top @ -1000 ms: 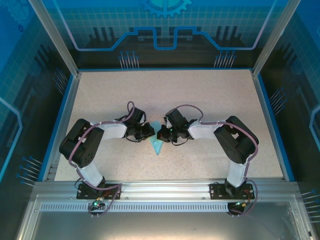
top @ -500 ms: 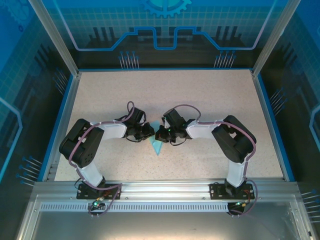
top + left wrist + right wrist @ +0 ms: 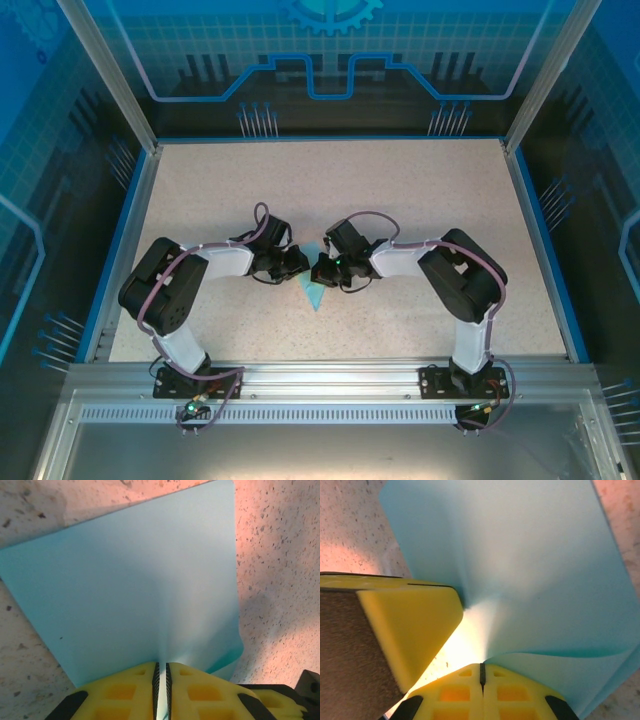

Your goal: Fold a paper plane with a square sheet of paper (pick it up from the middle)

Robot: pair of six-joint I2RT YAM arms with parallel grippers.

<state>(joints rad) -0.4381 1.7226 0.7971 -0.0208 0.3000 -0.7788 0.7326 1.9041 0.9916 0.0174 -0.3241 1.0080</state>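
- Top external view: the light blue paper lies mid-counter between the two arms, with its pointed end toward the near edge.
- Left gripper: fingers clamped on the paper's near edge. The sheet spreads out beyond them onto the counter.
- Right gripper: fingers pressed together, pinching a curled fold of the paper at their tips. A left finger stands just beside them.
- Change: the right arm has shifted slightly left, narrowing the gap between the grippers. The left arm is unchanged.

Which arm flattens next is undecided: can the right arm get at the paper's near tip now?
Probably not freely: the right claw is shut on the paper, as is the left claw; releasing comes first.
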